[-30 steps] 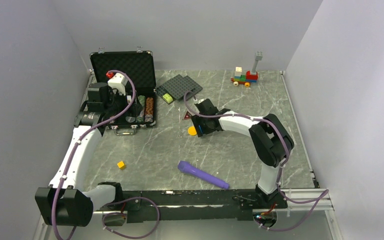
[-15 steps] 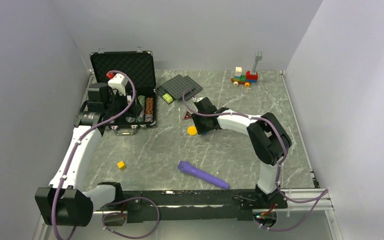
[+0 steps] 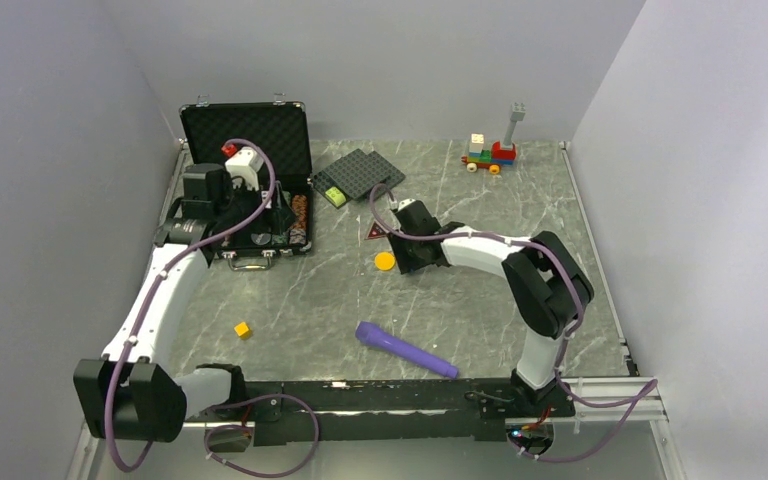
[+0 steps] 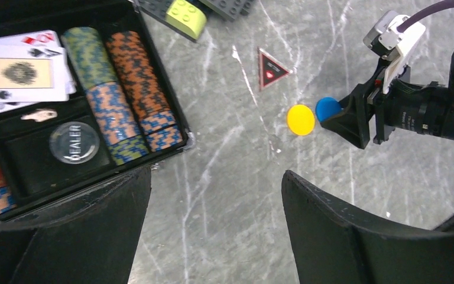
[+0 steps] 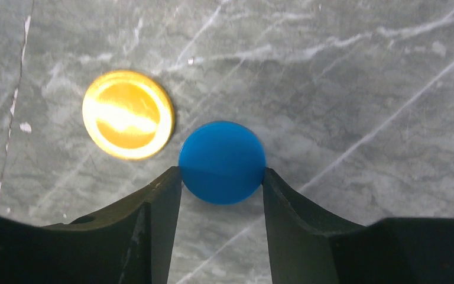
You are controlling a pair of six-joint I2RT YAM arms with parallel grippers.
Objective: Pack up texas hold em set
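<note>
The black case stands open at the back left, holding playing cards, striped chip stacks and a clear dealer button. My left gripper is open and empty above the table, just off the case's front right corner. My right gripper is low on the table, its two fingertips pressed against either side of the blue disc. The yellow disc lies just left of it, close but apart. The dark red triangle lies flat beyond the discs.
Dark grey studded plates and a lime brick lie right of the case. A purple cylinder lies near the front, a small yellow cube at front left, and a brick toy train at the back right.
My left gripper has moved slightly to the right. My right gripper has closed partway and now sits against the blue disc.
</note>
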